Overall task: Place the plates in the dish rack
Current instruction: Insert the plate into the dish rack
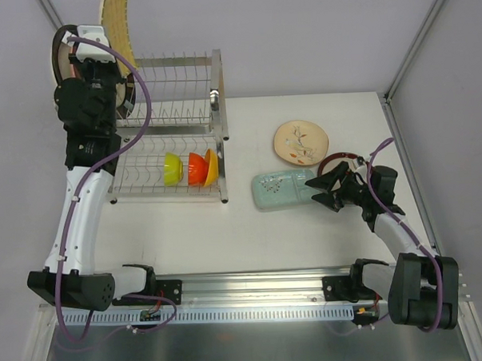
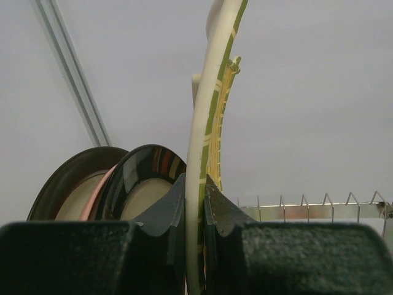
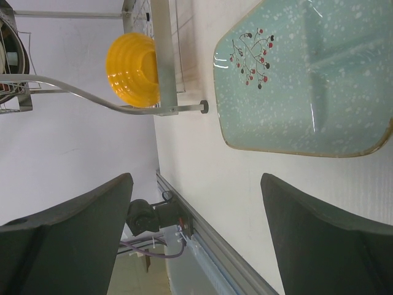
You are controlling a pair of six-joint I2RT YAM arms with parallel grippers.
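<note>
My left gripper is shut on the lower edge of the yellow woven square plate, held upright and edge-on above the upper tier of the dish rack. In the top view that plate sticks up at the rack's back left. Two dark-rimmed round plates stand in the rack just left of my fingers, a pink edge between them. My right gripper hangs open at the right end of the pale teal dish, holding nothing. The beige floral plate lies flat behind it. A red-rimmed plate lies partly under the right arm.
Green, orange and yellow bowls stand on the rack's lower tier. The yellow bowl and the rack's tube frame show in the right wrist view. A metal rail runs along the near edge.
</note>
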